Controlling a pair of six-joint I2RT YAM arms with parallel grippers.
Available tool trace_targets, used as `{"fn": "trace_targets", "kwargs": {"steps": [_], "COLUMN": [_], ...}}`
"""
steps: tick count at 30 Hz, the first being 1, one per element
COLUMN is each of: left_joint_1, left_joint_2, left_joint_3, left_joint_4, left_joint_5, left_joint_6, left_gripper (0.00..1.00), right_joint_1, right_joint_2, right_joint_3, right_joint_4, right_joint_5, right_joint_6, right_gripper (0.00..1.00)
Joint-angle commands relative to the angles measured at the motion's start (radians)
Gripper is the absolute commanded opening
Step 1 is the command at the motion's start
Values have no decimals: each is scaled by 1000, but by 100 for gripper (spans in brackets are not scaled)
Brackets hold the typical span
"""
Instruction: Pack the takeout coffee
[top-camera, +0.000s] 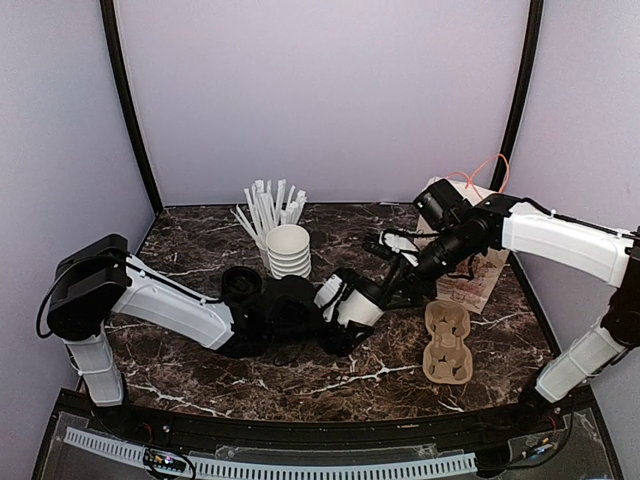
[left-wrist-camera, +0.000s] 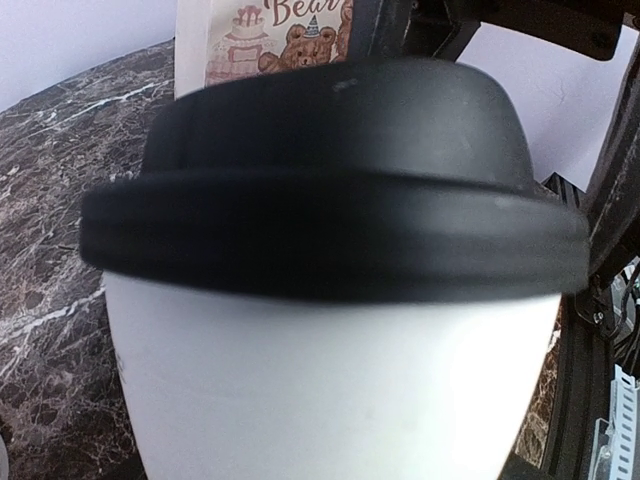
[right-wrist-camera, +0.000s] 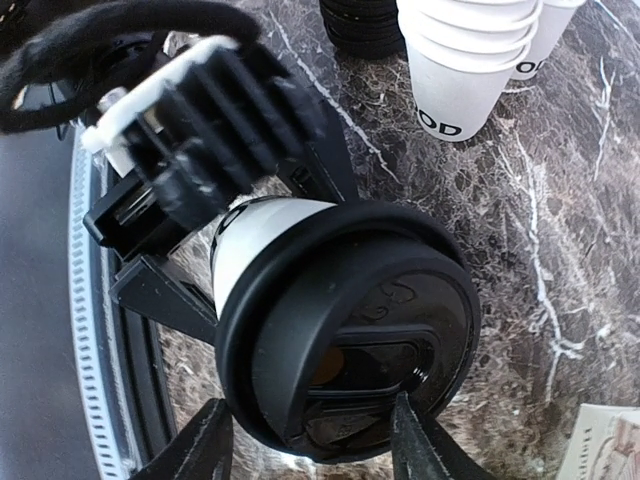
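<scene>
Right wrist view shows what left wrist hides: my left jaws clamped on the tilted takeout coffee (right-wrist-camera: 262, 235), right jaws apart at its lid (right-wrist-camera: 360, 330).

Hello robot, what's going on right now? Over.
Left gripper shut on takeout coffee, cup tilted. Right gripper open, fingers astride its black lid. Cardboard carrier and paper bag apart, right side.
</scene>
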Motion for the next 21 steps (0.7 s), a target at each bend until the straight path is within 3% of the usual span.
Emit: {"fn": "trace_targets", "kwargs": {"steps": [1, 8, 14, 21], "left_joint_1": [-2, -2, -1, -1], "left_joint_2": [28, 92, 112, 140], "left_joint_3": [23, 49, -14, -48], "left_joint_4": [72, 116, 262, 323], "left_joint_5": [9, -16, -39, -59], "left_joint_6": [-17, -4, 5, -6], "left_gripper": [77, 81, 84, 91], "right_joint_1": [40, 60, 70, 94], "right_joint_2": [-1, 24, 62, 86], "right_joint_3": [20, 13, 11, -2], "right_joint_4": [26, 54, 67, 94], "right_joint_5": [29, 116, 92, 113], "right_joint_6": [-13, -3, 6, 3], "right_gripper": [50, 27, 25, 25]}}
